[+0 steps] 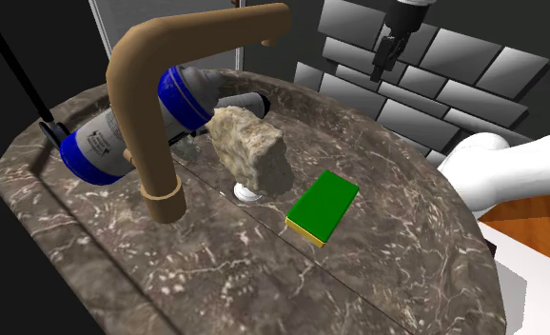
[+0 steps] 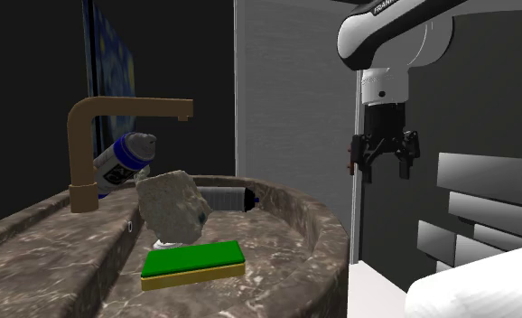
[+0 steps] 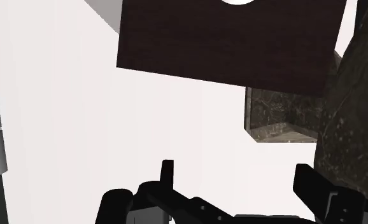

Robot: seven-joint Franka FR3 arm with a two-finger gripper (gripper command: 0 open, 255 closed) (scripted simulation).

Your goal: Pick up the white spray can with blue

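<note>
The spray can [image 1: 100,143] is white with blue bands and lies tilted on the dark marble counter, partly hidden behind the brown faucet [image 1: 149,114]. In the second exterior view the can [image 2: 124,161] leans behind the faucet post [image 2: 81,154]. My black gripper [image 1: 385,59] hangs high above the basin's far rim, toward the shoulder view's upper right and well away from the can. Its fingers are open with nothing between them, as the second exterior view of the gripper [image 2: 383,163] also shows. In the wrist view the gripper [image 3: 239,184] looks down past the counter's edge.
A rough beige rock [image 1: 249,147] sits over the drain in the marble sink [image 1: 397,238]. A green sponge with a yellow underside [image 1: 323,206] lies beside it. A dark cylinder [image 1: 243,102] lies behind the rock. Grey blocks [image 1: 454,67] stand behind the basin.
</note>
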